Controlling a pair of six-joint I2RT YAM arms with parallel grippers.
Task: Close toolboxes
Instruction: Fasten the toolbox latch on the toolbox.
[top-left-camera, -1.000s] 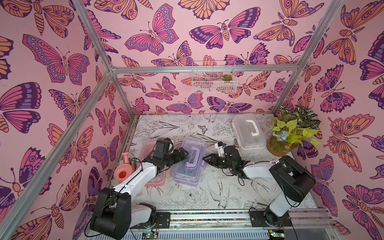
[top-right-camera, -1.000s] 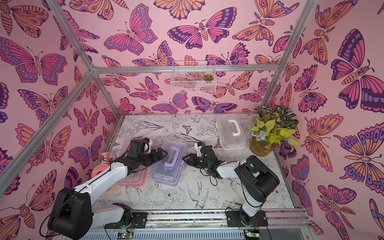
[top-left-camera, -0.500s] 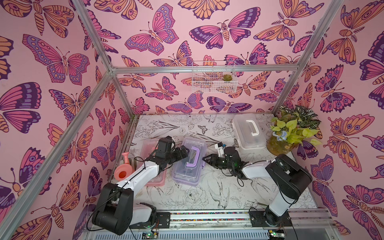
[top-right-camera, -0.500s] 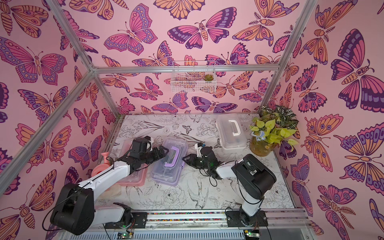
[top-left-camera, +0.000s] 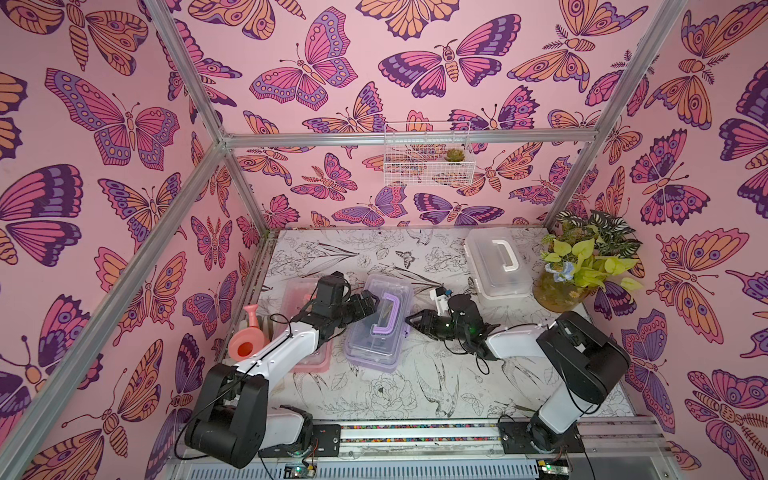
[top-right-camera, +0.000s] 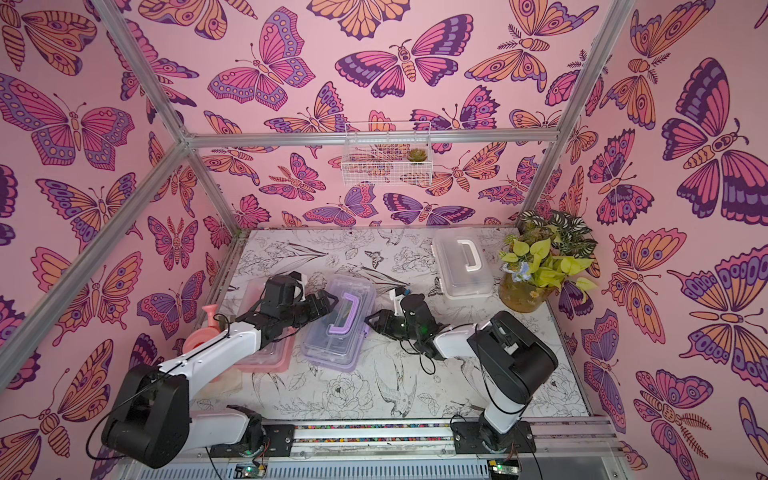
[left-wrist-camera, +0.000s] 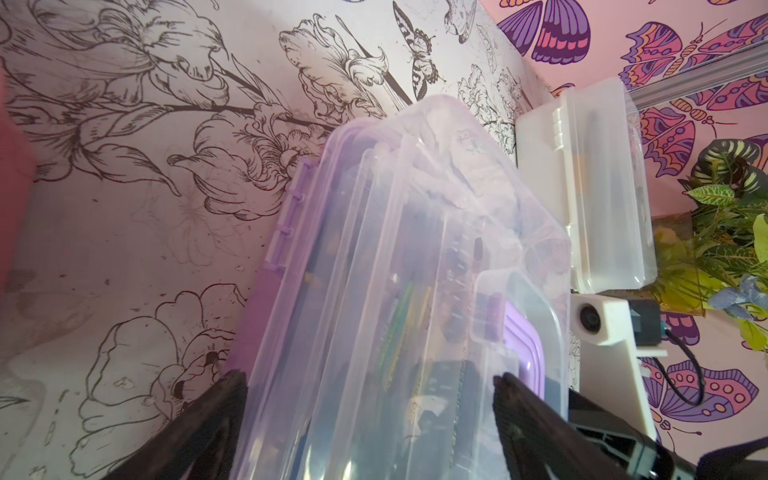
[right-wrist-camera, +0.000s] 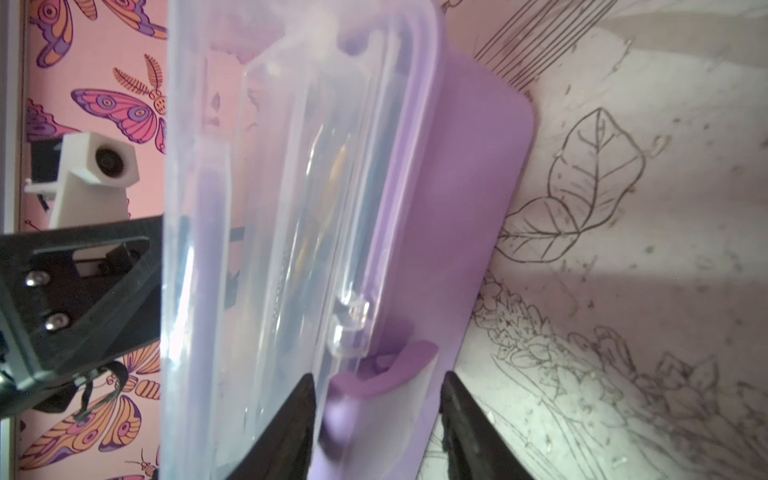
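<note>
Latch work on the purple plastic toolbox with the clear lid (top-left-camera: 376, 345), which sits on the flower-printed counter (top-left-camera: 415, 386) between the two arms. The right gripper (right-wrist-camera: 380, 419) has its jaws apart, one on either side of the small purple latch tab (right-wrist-camera: 384, 365) straight ahead of it, and as far as I can see it isn't pinching. The left gripper (top-left-camera: 368, 306) is spread wide over the clear lid (left-wrist-camera: 415, 249), just beside the purple handle (top-left-camera: 388, 316).

To do this well, I'd say the left presses straight down so the rim seats. Then the right pushes the tab flat against the wall until it catches, as a push rather than a squeeze. The likely risk is the light box sliding away from the right gripper, so the left must brace it.

The white-based toolbox (top-left-camera: 496, 266) lies beyond the right gripper with its lid down. The pink-based one (top-left-camera: 299, 291) is under the left arm, and I can't tell how its lid stands.
</note>
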